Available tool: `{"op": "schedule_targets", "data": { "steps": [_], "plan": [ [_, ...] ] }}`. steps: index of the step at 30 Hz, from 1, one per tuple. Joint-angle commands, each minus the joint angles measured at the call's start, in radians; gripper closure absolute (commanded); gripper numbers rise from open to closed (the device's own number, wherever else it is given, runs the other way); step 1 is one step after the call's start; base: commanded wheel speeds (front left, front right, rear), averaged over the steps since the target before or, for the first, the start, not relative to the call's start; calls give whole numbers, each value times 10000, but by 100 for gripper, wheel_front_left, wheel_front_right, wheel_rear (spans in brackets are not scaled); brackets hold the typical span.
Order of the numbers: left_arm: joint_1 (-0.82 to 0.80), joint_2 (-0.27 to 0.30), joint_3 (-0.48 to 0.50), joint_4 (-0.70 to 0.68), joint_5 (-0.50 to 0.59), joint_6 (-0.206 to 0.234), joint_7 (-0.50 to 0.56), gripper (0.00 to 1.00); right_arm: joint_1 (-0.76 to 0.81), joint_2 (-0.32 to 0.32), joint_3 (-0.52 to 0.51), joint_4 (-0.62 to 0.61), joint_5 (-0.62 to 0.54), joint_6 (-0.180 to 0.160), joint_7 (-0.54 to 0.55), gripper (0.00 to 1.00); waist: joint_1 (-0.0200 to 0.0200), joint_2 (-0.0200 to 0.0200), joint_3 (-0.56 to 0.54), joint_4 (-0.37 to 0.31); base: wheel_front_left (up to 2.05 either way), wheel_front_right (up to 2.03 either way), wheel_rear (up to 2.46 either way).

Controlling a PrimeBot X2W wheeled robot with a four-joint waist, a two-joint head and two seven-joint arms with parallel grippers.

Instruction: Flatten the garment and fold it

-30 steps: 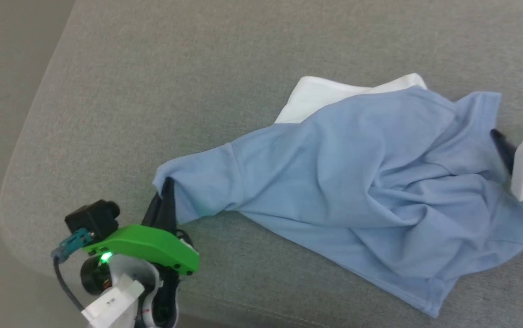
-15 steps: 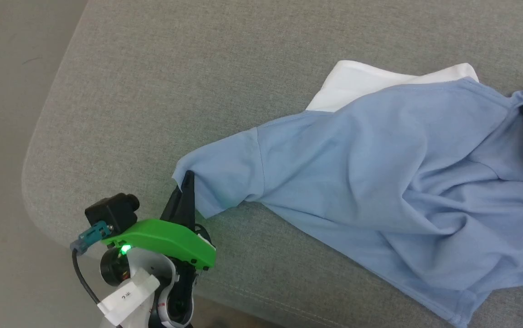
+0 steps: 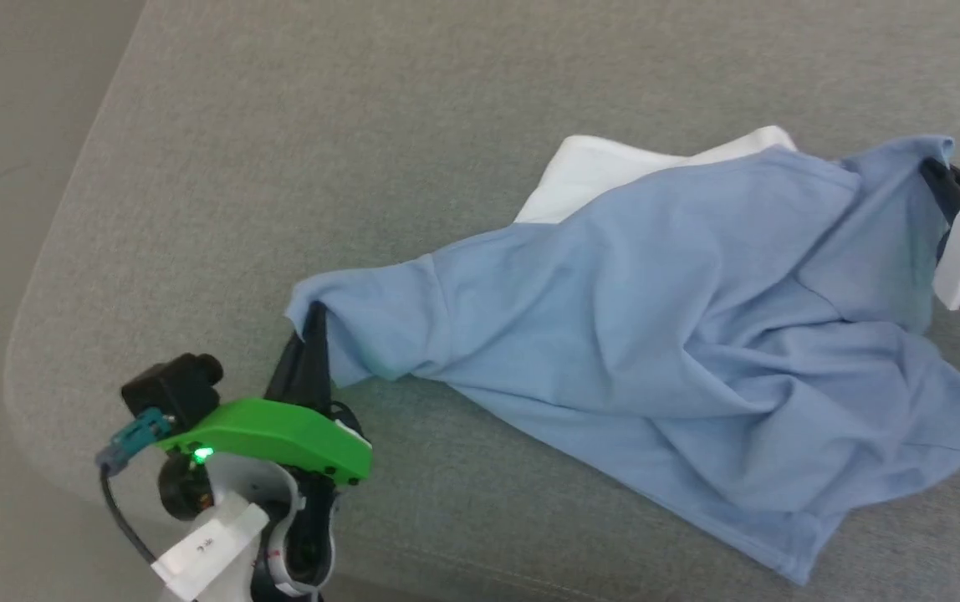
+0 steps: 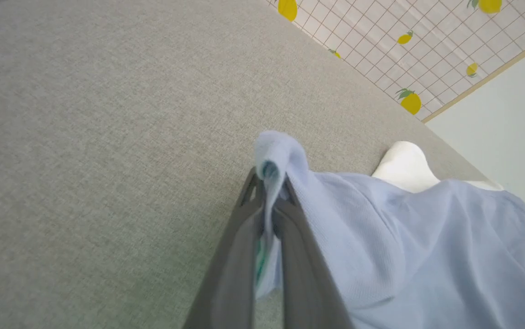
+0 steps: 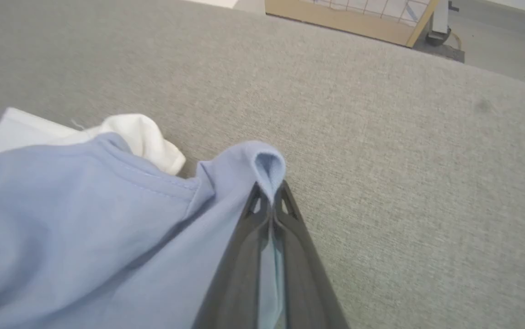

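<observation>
Light blue garment point(image 3: 681, 334): plain short-sleeved T-shirt, thin soft knit, no print. Not flat, not folded. Lies stretched slantwise across grey upholstered surface point(image 3: 321, 125), deep creases bunched toward my right. Sleeve end pinched in my left claw point(image 3: 313, 322), fabric poking past tips. Hemmed corner at far right pinched in my right claw point(image 3: 940, 180), small fold standing above tips. Upper edge overlaps white cloth point(image 3: 597, 171). Loose corner trails to lower right.

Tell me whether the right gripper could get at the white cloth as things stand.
Probably not: the right gripper is shut on the blue T-shirt, which drapes over most of the white cloth. Its far edge lies bare.
</observation>
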Motion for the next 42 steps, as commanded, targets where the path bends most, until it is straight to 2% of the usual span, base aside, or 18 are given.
{"op": "schedule_targets", "data": {
  "steps": [1, 7, 12, 23, 26, 29, 33, 37, 42],
  "plan": [
    [-289, 160, 112, -33, 73, -51, -182, 100, 169, 169, -67, -169, 52, -11, -393, 100, -1, 0, -602, -573, 0, 0, 0],
    [-1387, 551, 22, 40, 631, -158, -291, 100, 25, 758, -514, -420, -276, -11, -1920, 100, -1, 0, -1298, -1154, 0, 0, 0],
    [-3093, 928, -261, 376, 1090, -339, 224, 100, -639, 1164, -507, -342, -564, -11, -2665, 100, -1, 0, -1721, -1547, 0, 0, 0],
    [-7247, 1479, -630, 2369, 1576, -792, 1714, 100, -3238, 1447, 596, 453, -1110, -11, -2727, 100, -1, 0, -2494, -2312, 0, 0, 0],
    [-8170, 1434, -485, 2988, 1423, -804, 1934, 100, -3973, 1508, 838, 848, -1281, -11, -2754, 100, -1, 0, -2699, -2465, 0, 0, 0],
    [-9046, 1645, -311, 3686, 1547, -701, 1958, 100, -4722, 1597, 995, 1378, -1544, -11, -2817, 100, -1, 0, -2932, -2641, 0, 0, 0],
    [-9911, 1898, -124, 4605, 1681, -520, 1986, 100, -5588, 1790, 998, 2222, -1930, -11, -2948, 100, -1, 0, -3218, -2871, 0, 0, 0],
    [-10474, 2097, -205, 5306, 1799, -530, 2259, 100, -6191, 1922, 994, 2977, -2229, -11, -3009, 100, -1, 0, -3442, -3019, 0, 0, 0],
    [-10896, 2102, -119, 5875, 1599, -497, 2617, 100, -6666, 1998, 964, 3714, -2409, -11, -2954, 100, -1, 0, -3431, -3155, 0, 0, 0]
  ]
}}
